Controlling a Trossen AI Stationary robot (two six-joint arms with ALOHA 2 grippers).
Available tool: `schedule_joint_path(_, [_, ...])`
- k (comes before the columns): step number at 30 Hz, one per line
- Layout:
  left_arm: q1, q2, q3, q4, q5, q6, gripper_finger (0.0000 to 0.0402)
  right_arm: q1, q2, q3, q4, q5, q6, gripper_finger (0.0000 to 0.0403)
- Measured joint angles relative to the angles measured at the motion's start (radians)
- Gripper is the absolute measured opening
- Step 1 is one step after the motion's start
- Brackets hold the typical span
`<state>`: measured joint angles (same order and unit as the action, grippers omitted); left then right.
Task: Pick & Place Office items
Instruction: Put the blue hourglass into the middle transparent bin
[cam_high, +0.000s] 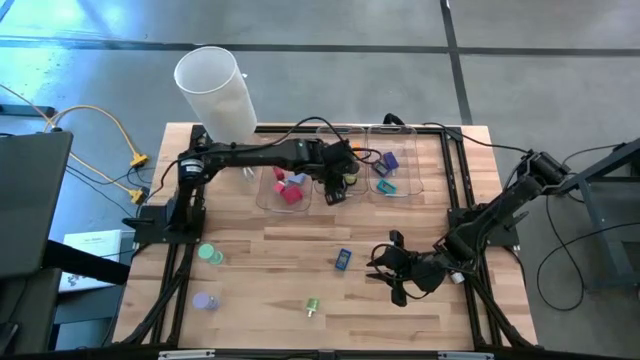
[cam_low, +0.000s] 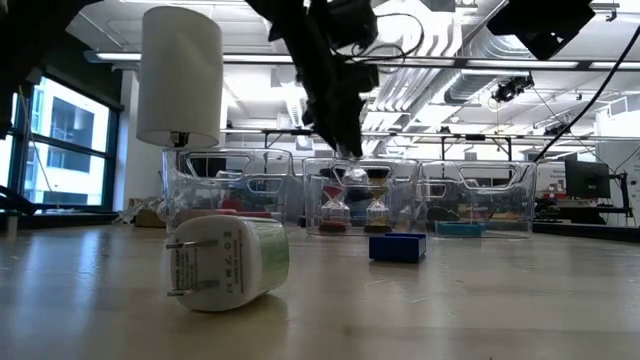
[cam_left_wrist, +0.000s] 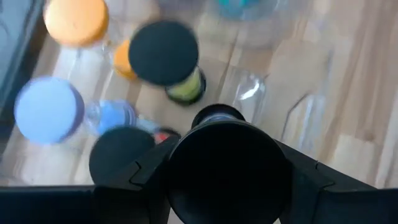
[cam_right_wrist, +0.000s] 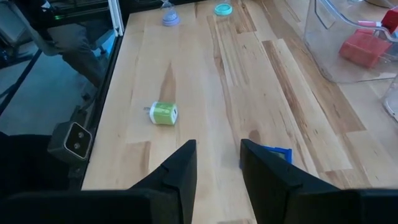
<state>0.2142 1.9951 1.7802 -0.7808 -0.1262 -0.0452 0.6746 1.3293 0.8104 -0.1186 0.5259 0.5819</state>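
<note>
My left gripper (cam_high: 336, 186) reaches down into the middle clear tray (cam_high: 347, 132) and is shut on a black round disc (cam_left_wrist: 227, 165). Under it in that tray lie an orange cap (cam_left_wrist: 74, 20), a lavender cap (cam_left_wrist: 48, 109) and two more black discs (cam_left_wrist: 163, 52). In the low view, small hourglass-shaped pieces (cam_low: 335, 205) stand in this tray below the gripper (cam_low: 345, 150). My right gripper (cam_high: 393, 272) hovers mostly closed over the table, its fingers near a blue clip (cam_right_wrist: 275, 154). A green piece (cam_right_wrist: 163, 114), a teal cap (cam_high: 210, 254) and a lavender cap (cam_high: 205, 300) rest on the wood. My left gripper has the black round disc (cam_left_wrist: 227, 143) between its two fingers (cam_left_wrist: 143, 180), coming from above and pointing down into the tray. The disc fills the gap between the fingers. Whether the piece under the disc stands on the tray floor or hangs clear, I cannot tell.
Three clear trays sit side by side along the far edge; the left one (cam_high: 262, 192) holds red and pink blocks, the right one (cam_high: 420, 180) blue and teal pieces. A big white cylinder (cam_high: 215, 88) stands at the far left corner. Black frame rails (cam_high: 455, 200) run along the sides.
</note>
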Motion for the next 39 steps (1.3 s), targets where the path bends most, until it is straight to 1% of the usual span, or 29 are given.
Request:
schedule_joint_path(5, [0.007,0.029,0.0,-0.009,0.027,0.0,0.0199,0.0,0.0,0.0,-0.006,0.0,0.0,0.0111])
schedule_joint_path(8, [0.008,0.032,0.0,-0.006,0.056,0.0,0.0208,0.0,0.0,0.0,-0.007,0.001,0.0,0.0111])
schedule_joint_path(16, [0.008,0.031,0.0,0.008,0.057,0.015,0.0199,0.0,0.0,0.0,-0.012,0.008,0.0,0.0111])
schedule_joint_path(21, [0.009,0.066,0.0,0.017,0.056,0.023,0.0207,0.0,0.0,0.0,-0.019,0.008,-0.001,0.0111])
schedule_joint_path(27, [0.014,0.11,0.002,0.042,0.067,0.031,0.0203,0.0,0.0,0.0,-0.037,0.008,0.006,0.0111])
schedule_joint_path(39, [0.019,0.113,0.002,0.06,0.078,0.012,0.0208,0.0,0.0,0.0,-0.06,0.008,0.02,0.0111])
